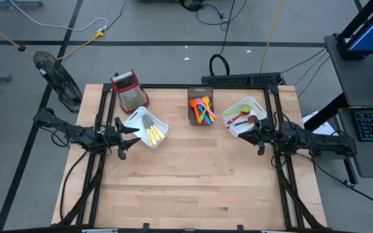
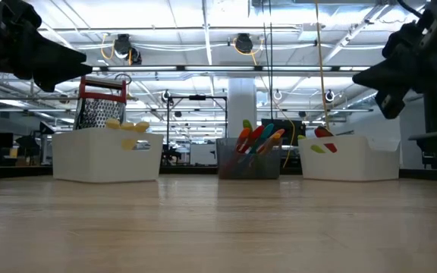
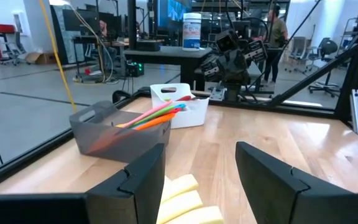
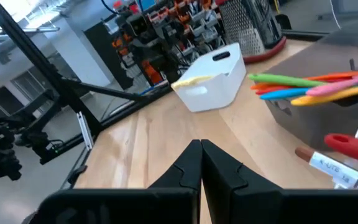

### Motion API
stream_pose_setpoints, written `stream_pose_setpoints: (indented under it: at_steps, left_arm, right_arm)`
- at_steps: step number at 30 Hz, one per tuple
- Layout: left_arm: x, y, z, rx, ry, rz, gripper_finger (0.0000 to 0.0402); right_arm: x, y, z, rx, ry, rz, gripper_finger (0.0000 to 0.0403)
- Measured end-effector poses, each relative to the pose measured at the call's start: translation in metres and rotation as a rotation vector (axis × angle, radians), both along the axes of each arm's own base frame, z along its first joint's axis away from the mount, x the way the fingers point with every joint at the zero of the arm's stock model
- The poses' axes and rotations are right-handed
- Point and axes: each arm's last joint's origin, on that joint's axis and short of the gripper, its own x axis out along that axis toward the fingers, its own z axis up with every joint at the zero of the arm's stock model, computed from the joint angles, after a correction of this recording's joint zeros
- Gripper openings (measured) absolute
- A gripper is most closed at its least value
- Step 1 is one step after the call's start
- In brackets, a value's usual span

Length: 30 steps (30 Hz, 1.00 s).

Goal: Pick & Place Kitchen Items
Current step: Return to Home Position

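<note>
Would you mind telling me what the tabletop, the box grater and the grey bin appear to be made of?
Tabletop: likely wood, matte, showing plank seams and grain. Box grater: seemingly metal, glinting perforated faces under a red top. Grey bin: probably plastic, smooth, slightly translucent walls.

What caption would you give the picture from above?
Left gripper by knife bin, right gripper by spoon bin, colourful utensils between.

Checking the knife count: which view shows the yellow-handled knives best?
High view: the yellow-handled knives lie side by side in the left white bin. Low view: only yellow tips above its rim. Left wrist: handle ends. Right wrist: a yellow sliver.
</note>
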Motion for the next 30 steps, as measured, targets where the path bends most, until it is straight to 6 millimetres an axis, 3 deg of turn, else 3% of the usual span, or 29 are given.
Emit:
stream_pose_setpoints:
  at_steps: [4,11,23,30]
  left_arm:
    - [0.000,0.000,0.000,0.002,0.002,-0.001,0.0200]
    - [0.000,0.002,-0.002,0.016,0.021,0.054,0.0200]
    - [-0.001,0.004,-0.005,0.033,0.056,0.133,0.0200]
    - [-0.001,0.004,-0.006,0.030,0.060,0.132,0.0200]
  right_arm:
    - [0.001,0.000,-0.007,-0.035,0.023,0.003,0.0000]
    - [0.002,0.000,-0.013,-0.257,0.056,0.029,0.0000]
    - [0.002,0.000,-0.013,-0.206,0.052,0.026,0.0000]
    - [0.003,0.000,0.000,-0.215,-0.086,0.013,0.0000]
